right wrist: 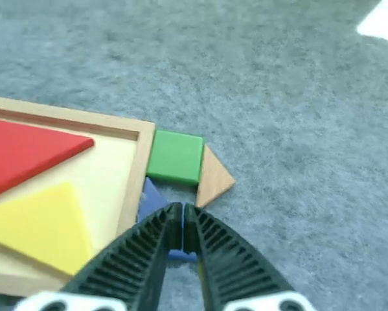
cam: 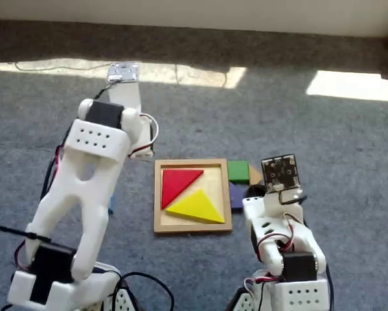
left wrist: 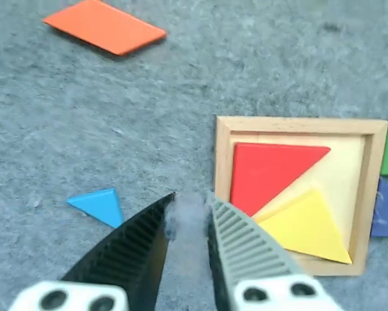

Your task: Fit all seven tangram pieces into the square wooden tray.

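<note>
Square wooden tray (cam: 158, 194) sits flat on the grey carpet (cam: 310, 142), right between the two arms. Two pieces are in! The red triangle (cam: 179, 181) fills the corner on the far side, and the yellow triangle (cam: 195, 206) lies beside it, the two meeting along a slanted edge. Bare wood shows around them inside the rim.

Just outside the rim on the right arm's side, a little cluster: the green square (right wrist: 175, 157) is touching the rim, the plain wood triangle (right wrist: 213, 178) is tucked against the square's outer edge, and a dark blue piece (right wrist: 151, 199) lies against the rim beside them.

Right gripper (right wrist: 182, 207) hangs directly over that dark blue piece, jaws drawn all but together. Whether the tips actually touch it is hard to judge from this angle.

Over on the other side, the left gripper (left wrist: 192, 197) hovers above bare carpet just beside the tray, jaws parted a little and holding nothing. The light blue triangle (left wrist: 98, 205) lies near it, and the orange parallelogram (left wrist: 105, 26) is well apart, farther out on the carpet.
</note>
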{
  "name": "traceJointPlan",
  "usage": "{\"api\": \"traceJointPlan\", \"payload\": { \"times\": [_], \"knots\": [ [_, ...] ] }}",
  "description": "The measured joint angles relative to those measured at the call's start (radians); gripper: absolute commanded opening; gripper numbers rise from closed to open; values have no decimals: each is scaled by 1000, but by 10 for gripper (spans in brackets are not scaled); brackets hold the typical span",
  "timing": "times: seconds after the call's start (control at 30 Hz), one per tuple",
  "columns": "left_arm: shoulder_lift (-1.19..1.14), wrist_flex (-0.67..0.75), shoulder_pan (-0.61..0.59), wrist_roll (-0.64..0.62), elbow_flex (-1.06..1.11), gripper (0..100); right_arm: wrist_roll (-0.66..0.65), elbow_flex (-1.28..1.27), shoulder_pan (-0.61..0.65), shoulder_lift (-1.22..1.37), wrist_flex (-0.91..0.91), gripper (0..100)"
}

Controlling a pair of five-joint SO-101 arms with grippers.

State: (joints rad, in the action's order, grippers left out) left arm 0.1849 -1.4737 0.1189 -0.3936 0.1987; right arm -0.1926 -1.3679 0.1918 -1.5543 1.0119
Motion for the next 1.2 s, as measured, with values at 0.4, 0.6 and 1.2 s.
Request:
{"api": "traceJointPlan", "payload": {
  "times": [0.4,0.6,1.2],
  "knots": [
    [281,242,-285,138,407,6,0,341,196,483,61,30],
    [318,522,-420,140,681,6,80,371,288,629,-35,30],
    [322,655,-476,140,775,6,120,376,548,1195,-338,29]
  ]
}}
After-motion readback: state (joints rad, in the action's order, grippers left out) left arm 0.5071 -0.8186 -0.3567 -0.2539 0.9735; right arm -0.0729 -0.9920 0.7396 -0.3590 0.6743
